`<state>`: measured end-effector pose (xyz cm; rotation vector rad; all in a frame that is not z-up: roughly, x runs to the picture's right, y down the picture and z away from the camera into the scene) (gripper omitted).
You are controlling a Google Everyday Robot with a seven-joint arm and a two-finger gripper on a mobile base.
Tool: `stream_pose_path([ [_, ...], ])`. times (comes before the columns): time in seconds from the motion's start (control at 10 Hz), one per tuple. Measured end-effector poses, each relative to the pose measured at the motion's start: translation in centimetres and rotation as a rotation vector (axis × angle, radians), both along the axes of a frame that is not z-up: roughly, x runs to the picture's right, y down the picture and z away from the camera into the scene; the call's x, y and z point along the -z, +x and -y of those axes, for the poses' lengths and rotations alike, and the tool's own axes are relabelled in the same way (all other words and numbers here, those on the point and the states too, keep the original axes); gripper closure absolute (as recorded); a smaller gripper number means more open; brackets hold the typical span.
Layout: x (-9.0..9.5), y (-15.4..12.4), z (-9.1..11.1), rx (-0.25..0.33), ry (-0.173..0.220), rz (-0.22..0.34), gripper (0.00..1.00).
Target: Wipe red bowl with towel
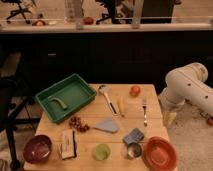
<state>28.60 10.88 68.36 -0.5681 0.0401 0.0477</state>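
The red bowl [161, 153] sits at the table's front right corner and looks empty. The towel [106, 125], a flat blue-grey cloth, lies in the middle of the wooden table [90, 142], left of and behind the bowl. My white arm [187, 87] hangs beside the table's right edge. My gripper [170, 118] points down just off that edge, behind the red bowl and well right of the towel. It holds nothing that I can see.
A green tray [66, 96] with a green item inside stands at the back left. A dark maroon bowl [37, 148], a packet [67, 144], a green cup [102, 151], a metal cup [133, 150], a blue-grey block [133, 135], a fork [145, 111], a spoon [106, 95], grapes [78, 124] and an apple [135, 90] lie around.
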Motion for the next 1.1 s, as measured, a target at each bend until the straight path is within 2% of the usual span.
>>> stream_pose_path([
  [0.3, 0.5, -2.1, -0.2, -0.005, 0.03, 0.086, 0.2],
  [0.5, 0.5, -5.4, -0.2, 0.004, 0.057, 0.136, 0.2],
  [0.8, -0.1, -8.0, -0.4, 0.001, 0.073, 0.168, 0.2],
  [1.1, -1.3, -10.8, -0.4, 0.023, 0.067, 0.202, 0.2],
])
